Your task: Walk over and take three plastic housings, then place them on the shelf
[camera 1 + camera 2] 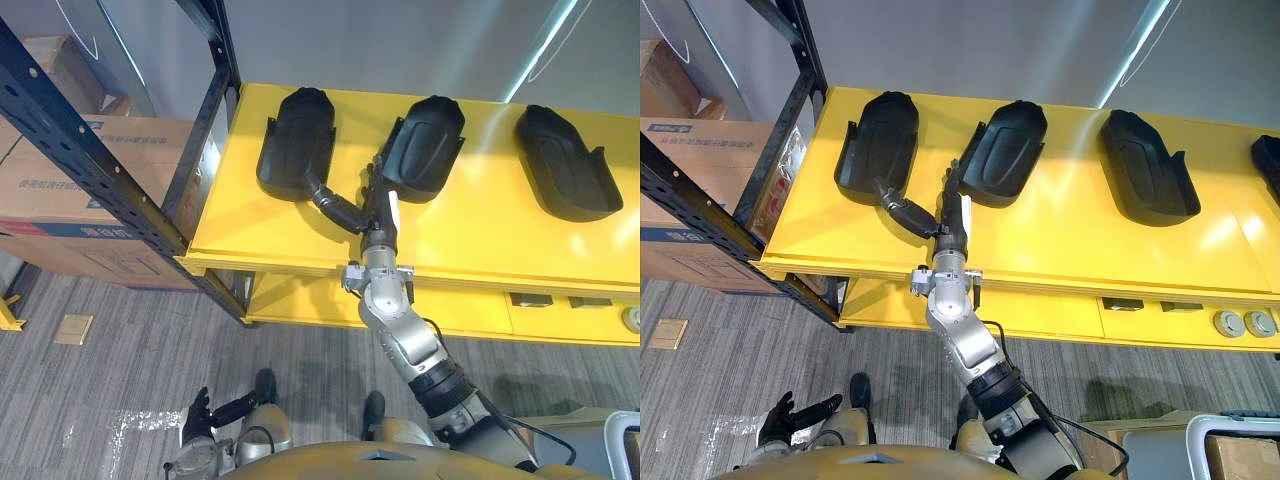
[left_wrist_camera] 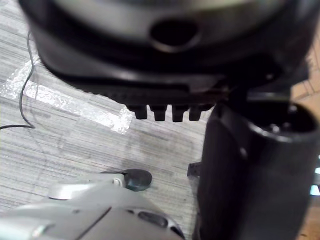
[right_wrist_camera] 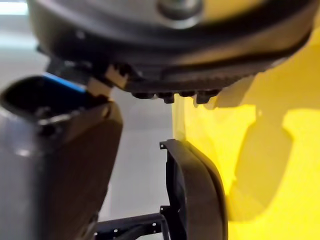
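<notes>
Three black plastic housings lie in a row on the yellow shelf (image 1: 470,245): a left housing (image 1: 295,140), a middle housing (image 1: 425,145) and a right housing (image 1: 565,165). My right hand (image 1: 372,208) hovers open above the shelf between the left and middle ones. Its thumb stretches out to the left housing's near corner, and its fingers (image 1: 378,180) are held straight beside the middle housing's near left edge. The right wrist view has a housing (image 3: 195,195) edge-on just past the hand. My left hand (image 1: 197,415) hangs low over the floor, relaxed and holding nothing.
A dark rack upright (image 1: 100,160) stands left of the shelf, with cardboard boxes (image 1: 60,190) behind it. A fourth housing (image 1: 1268,160) lies at the far right. The lower yellow shelf (image 1: 1160,320) holds small parts. A white bin (image 1: 1230,445) sits at the lower right.
</notes>
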Controlling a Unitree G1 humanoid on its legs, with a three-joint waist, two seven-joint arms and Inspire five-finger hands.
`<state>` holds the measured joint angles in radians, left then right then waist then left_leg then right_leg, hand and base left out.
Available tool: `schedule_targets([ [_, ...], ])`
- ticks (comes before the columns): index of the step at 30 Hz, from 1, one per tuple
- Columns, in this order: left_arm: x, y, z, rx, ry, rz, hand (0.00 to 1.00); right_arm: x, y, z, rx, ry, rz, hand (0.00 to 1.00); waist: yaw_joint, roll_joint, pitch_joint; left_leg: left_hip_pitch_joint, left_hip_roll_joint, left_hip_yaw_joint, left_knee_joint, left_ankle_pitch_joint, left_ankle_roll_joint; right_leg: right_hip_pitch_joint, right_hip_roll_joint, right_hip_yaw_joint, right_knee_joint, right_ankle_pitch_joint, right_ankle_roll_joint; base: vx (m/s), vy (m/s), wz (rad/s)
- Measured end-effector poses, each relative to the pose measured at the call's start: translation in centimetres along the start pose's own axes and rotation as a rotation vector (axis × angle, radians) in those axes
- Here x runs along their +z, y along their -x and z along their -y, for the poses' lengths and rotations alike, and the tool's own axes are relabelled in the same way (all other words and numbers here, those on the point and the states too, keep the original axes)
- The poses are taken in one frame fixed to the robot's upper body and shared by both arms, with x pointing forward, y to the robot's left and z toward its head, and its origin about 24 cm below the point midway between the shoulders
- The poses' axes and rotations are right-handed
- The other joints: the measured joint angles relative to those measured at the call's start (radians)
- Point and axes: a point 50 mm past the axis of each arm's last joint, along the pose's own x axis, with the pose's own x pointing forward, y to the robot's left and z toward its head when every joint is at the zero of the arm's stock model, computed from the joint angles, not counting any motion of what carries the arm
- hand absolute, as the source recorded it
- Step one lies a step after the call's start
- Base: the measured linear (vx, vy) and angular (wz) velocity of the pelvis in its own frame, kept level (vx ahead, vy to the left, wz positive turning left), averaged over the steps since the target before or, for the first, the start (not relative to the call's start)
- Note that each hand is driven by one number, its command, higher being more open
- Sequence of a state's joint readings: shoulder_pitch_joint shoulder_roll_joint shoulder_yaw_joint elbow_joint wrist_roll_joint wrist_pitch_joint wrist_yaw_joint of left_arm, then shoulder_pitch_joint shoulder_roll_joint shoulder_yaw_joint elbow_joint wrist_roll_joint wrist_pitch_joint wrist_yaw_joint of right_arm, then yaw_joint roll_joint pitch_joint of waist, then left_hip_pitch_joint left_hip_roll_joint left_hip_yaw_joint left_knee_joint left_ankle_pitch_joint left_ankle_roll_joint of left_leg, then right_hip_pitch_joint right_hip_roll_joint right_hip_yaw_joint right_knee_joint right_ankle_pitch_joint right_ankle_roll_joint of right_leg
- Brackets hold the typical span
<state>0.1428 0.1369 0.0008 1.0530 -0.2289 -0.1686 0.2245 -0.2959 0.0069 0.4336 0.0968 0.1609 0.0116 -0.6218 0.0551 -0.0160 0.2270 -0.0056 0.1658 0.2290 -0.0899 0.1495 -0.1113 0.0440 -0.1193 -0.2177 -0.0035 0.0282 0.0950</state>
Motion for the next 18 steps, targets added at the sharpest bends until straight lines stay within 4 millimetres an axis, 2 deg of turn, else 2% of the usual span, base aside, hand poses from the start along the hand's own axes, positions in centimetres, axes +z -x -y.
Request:
schedule_targets([
  [18,0.44,-0.12,0.58,-0.013,-0.015,0.003,1.00,-0.43,0.35,1.02,-0.080,0.012,0.004,1.00,0.019,0.017,0.005,0.014,0.000,0.011,0.000,-0.014,-0.007,0.010,0.000,0.007,-0.002,-0.006,-0.004,0.00,0.000,0.00],
])
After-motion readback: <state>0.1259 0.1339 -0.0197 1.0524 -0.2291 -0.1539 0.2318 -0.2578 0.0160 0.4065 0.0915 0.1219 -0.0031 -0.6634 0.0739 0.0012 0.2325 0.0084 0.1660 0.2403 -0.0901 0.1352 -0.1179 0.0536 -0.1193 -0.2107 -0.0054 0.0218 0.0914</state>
